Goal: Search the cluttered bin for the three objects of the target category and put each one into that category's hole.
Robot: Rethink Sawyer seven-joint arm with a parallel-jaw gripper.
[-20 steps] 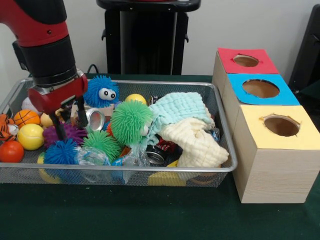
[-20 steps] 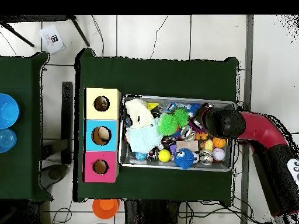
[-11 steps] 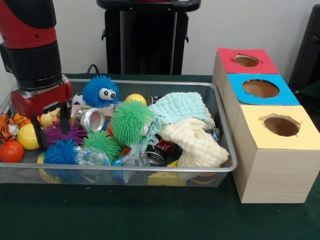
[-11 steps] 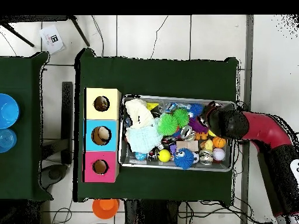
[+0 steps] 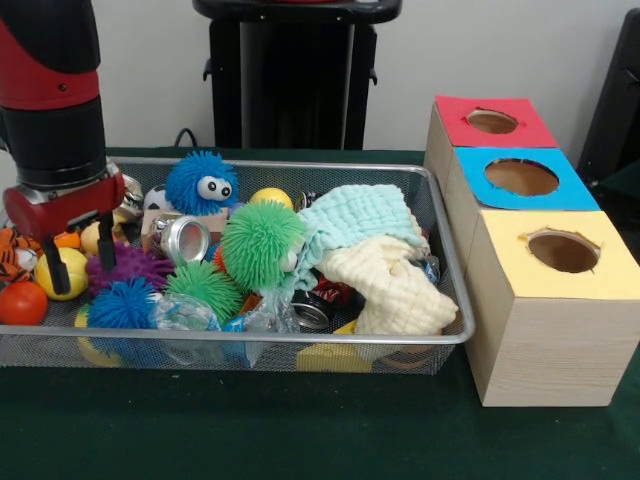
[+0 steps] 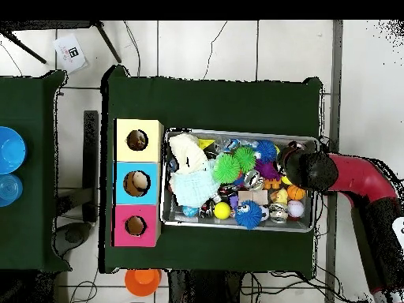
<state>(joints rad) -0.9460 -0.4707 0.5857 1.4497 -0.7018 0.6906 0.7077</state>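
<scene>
A wire mesh bin [image 5: 300, 339] holds a jumble of toys. My gripper [image 5: 78, 264] hangs open at the bin's left end, one finger in front of a yellow ball [image 5: 68, 272], without closing on it. Beside it lie an orange-red ball [image 5: 20, 302], a purple spiky ball [image 5: 130, 265] and a blue spiky ball [image 5: 122, 305]. A blue fuzzy toy with eyes [image 5: 200, 183] and a green spiky ball [image 5: 262, 243] sit mid-bin. Red [image 5: 492, 122], blue [image 5: 522, 177] and yellow [image 5: 563, 252] boxes with holes stand to the right. Overhead, the arm's wrist [image 6: 309, 168] covers the gripper.
A teal cloth [image 5: 360, 215] and a cream cloth [image 5: 390, 285] drape the bin's right half over crushed cans [image 5: 315, 310]. A silver can [image 5: 188, 238] lies near the fuzzy toy. A tiger-striped toy [image 5: 10, 255] lies against the left wall.
My gripper has travelled left across the bin, from over the purple spiky ball to the yellow ball at the left end. It stays open and the toys have not moved.
</scene>
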